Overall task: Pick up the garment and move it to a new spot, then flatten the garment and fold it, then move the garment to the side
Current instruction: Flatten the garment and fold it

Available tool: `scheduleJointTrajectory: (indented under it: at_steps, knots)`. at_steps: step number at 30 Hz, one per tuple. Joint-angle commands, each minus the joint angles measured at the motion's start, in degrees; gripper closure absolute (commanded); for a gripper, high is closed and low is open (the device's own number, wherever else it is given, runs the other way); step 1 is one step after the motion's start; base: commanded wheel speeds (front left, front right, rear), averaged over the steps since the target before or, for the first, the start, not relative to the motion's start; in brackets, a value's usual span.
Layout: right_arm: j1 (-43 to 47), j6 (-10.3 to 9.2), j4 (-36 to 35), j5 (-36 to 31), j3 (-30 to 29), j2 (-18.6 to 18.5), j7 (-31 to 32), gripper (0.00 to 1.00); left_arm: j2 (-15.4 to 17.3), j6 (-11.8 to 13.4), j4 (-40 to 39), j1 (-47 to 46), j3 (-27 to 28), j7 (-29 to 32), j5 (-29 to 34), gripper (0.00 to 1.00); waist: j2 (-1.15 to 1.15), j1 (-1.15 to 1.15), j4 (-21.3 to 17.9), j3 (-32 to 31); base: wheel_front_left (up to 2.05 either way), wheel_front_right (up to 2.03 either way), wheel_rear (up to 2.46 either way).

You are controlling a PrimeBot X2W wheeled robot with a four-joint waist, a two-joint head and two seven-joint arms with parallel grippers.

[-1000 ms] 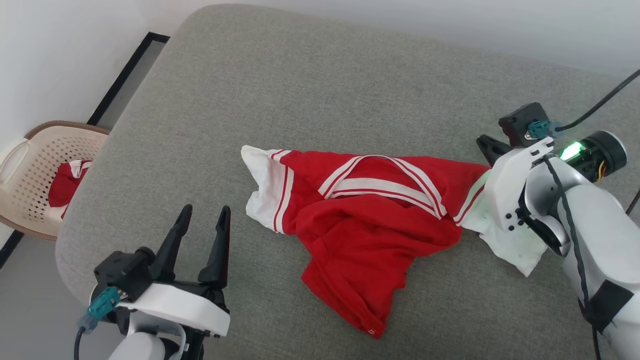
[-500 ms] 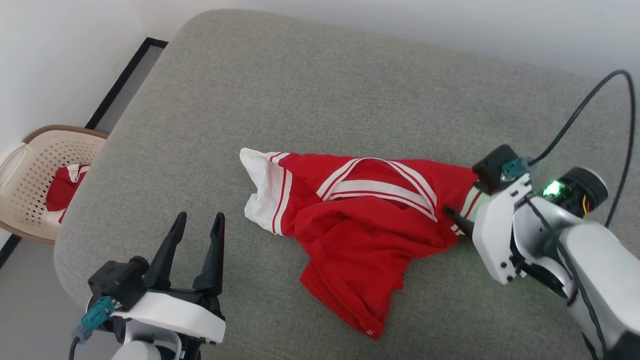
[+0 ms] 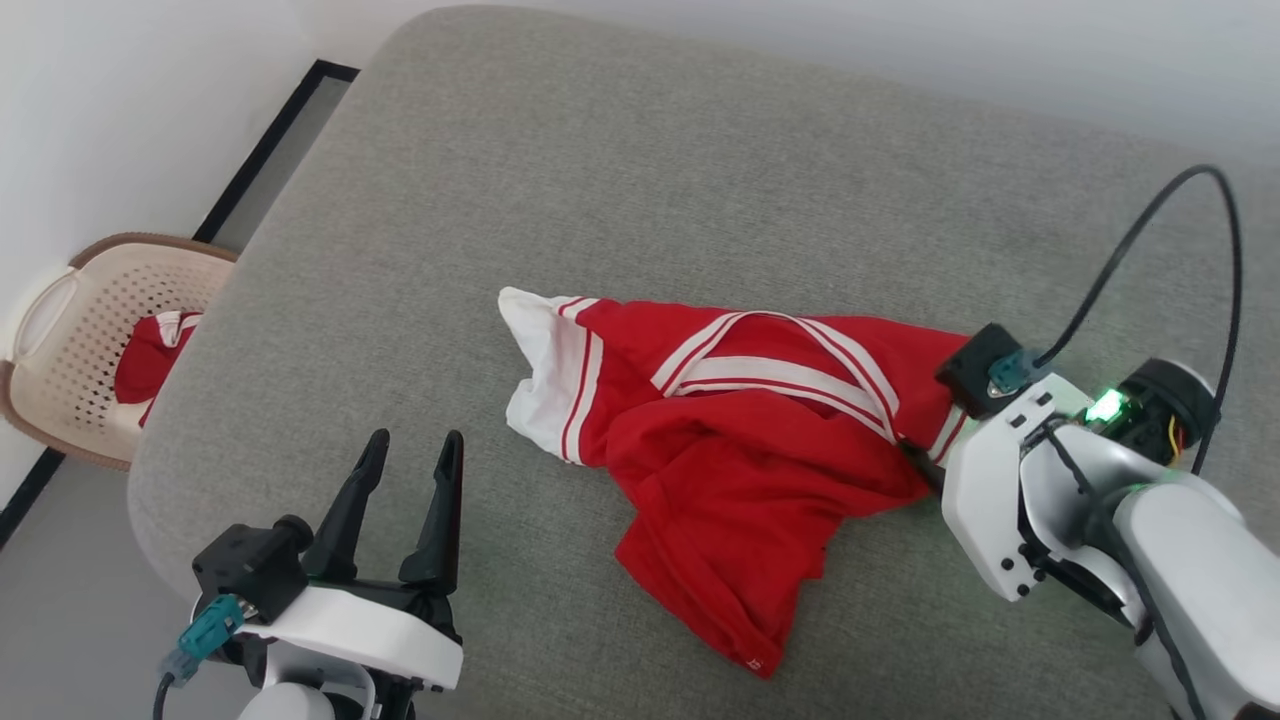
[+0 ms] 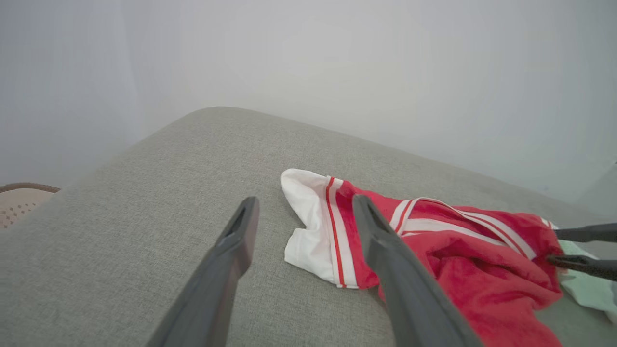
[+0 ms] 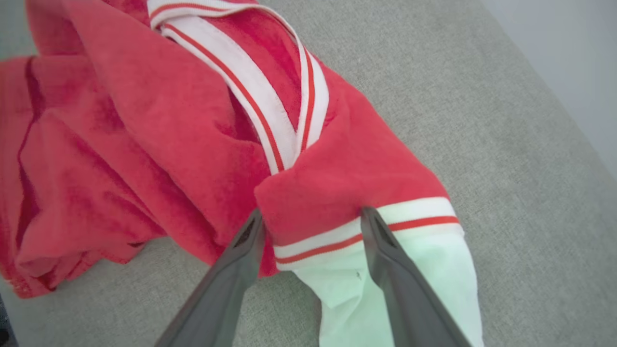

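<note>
Straddling the striped cuff band of the garment (image 5: 159,125), right gripper (image 5: 311,212) fingers spread wide, wrist view; head view adds left gripper (image 3: 416,440), fingers wide, empty, and basket (image 3: 95,300) holding red-and-white cloth (image 3: 150,362).

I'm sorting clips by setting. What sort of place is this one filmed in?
Probably a home-like room set up for laundry folding: a red garment lies crumpled on a grey fabric-covered cushion, a beige laundry basket sits on the floor beside it, and plain white walls stand behind.
</note>
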Motion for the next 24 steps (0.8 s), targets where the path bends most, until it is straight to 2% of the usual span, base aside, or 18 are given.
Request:
scheduleJointTrajectory:
  at_steps: [1, 2, 3, 12, 17, 24]
  knots:
    - [-0.33, -0.02, 1.05, -0.28, 0.15, 0.53, -0.27, 0.64, -0.36, -0.46, 0.19, -0.42, 0.32, -0.31, 0.18, 0.0, 0.0, 0.0, 0.33, 0.01, 0.0, 0.0, 0.0]
    - [-0.79, -0.02, 1.77, -0.96, 0.36, 0.52, -0.66, 0.98, -0.49, -0.54, 0.33, -0.47, 0.4, -0.31, 0.32, 0.0, 0.0, 0.0, 0.53, 0.03, 0.0, 0.0, 0.0]
    - [-1.1, -0.03, 2.58, -1.25, 0.26, 0.65, -0.93, 1.0, -0.61, -0.72, 0.48, -0.48, 0.54, -0.31, 0.42, 0.0, 0.0, 0.0, 0.71, 0.03, 0.0, 0.0, 0.0]
    - [-3.78, -0.02, 6.01, -0.96, -2.66, 1.64, -2.71, 1.0, -1.95, -2.03, 1.35, 0.71, 1.83, -0.31, 1.43, 0.0, 0.0, 0.0, 1.5, -0.47, 0.0, 0.0, 0.0]
    - [-6.46, -0.02, 7.59, -1.19, -6.76, 1.49, -2.86, 1.0, -2.58, -2.97, 1.92, 0.76, 1.95, -0.31, 2.28, 0.0, 0.0, 0.0, 2.08, -0.69, 0.0, 0.0, 0.0]
    - [-12.46, -0.02, 16.5, -2.4, -10.66, 1.72, -4.17, 1.0, -4.11, -4.35, 2.58, -0.43, 1.72, -0.31, 3.17, 0.0, 0.0, 0.0, 3.69, 0.14, 0.0, 0.0, 0.0]
